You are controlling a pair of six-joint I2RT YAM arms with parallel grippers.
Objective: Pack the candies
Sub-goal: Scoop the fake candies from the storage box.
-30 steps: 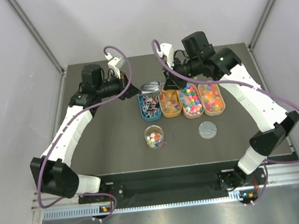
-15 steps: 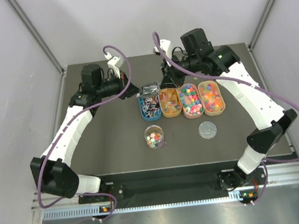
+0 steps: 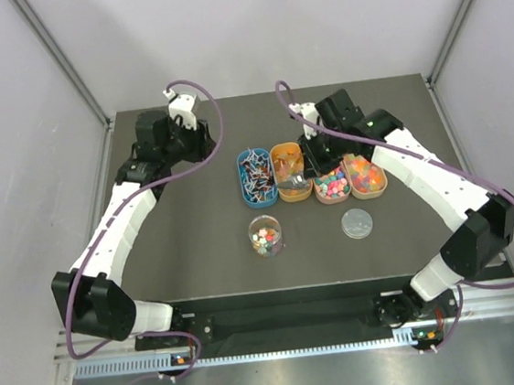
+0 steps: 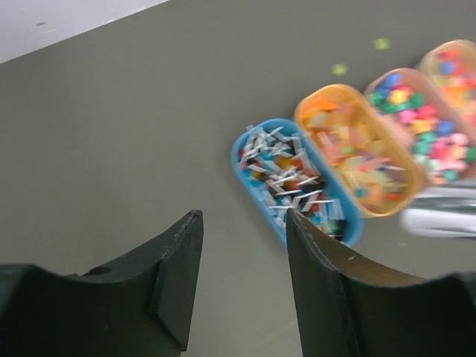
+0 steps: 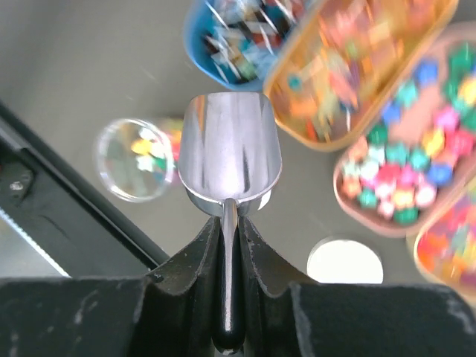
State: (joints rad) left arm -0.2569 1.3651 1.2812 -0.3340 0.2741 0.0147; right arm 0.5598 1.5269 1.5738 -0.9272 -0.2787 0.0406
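The candies lie in four oval trays in a row: blue tray [image 3: 253, 176], orange tray [image 3: 286, 164], pink tray [image 3: 332, 187] and peach tray [image 3: 366, 174]. Mixed candies [image 3: 264, 239] also sit in the clear jar [image 3: 266, 235] nearer the arms. My right gripper [image 3: 312, 160] is shut on the handle of a silver scoop [image 5: 230, 152], which hangs above the near end of the orange tray and looks empty. My left gripper [image 4: 243, 219] is open with nothing between its fingers, left of the blue tray [image 4: 297, 182].
The jar's round lid [image 3: 357, 222] lies flat to the right of the jar. In the right wrist view the jar [image 5: 137, 158] is left of the scoop and the lid [image 5: 344, 262] lower right. The table's near edge [image 3: 322, 287] runs below them.
My left gripper has opened and drawn back to the left. My right gripper has carried the scoop from behind the trays toward their near side.
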